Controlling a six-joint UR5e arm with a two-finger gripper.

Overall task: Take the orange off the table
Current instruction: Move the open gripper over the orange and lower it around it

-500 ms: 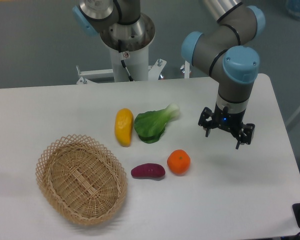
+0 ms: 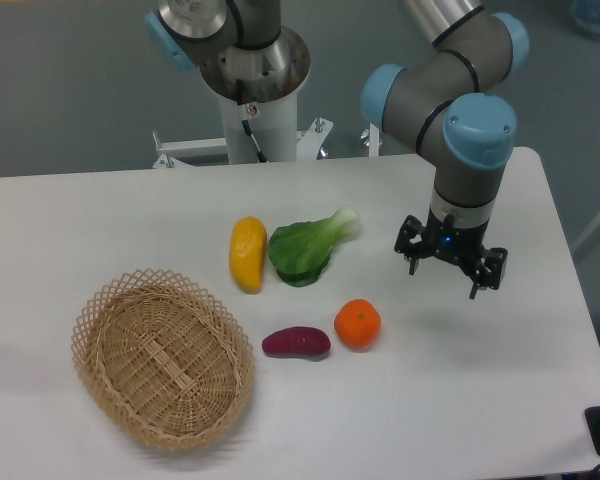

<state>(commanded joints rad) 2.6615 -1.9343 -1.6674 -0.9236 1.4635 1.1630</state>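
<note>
- Your hand is hanging above the tabletop to the right of the produce, fingers spread and pinching nothing; it is pointing straight down, which suits a grasp from above.
- The orange is sitting on the tabletop, near the hand but apart from it, lower and to the left in the camera view. Nothing is touching its upper surface, so you are looking at an unobstructed descent.
- The purple sweet potato is lying just beside the orange on its left, with a narrow gap showing between them. In my judgement this is the main hazard: a finger coming down on that side is risking a nudge against it.
- The right side of the orange is facing bare tabletop, so you are likely better served by closing the fingers along a line that avoids the sweet potato.
- The yellow fruit and the leafy green are resting further back, well apart from the orange; the wicker basket is sitting at the left front. None of these is interfering.
- Assessment: the pick is not yet begun; you are needing to bring the hand over the orange and lower it.
- The orange is round and glossy, so an off-centre grip is liable to let it roll.
</note>
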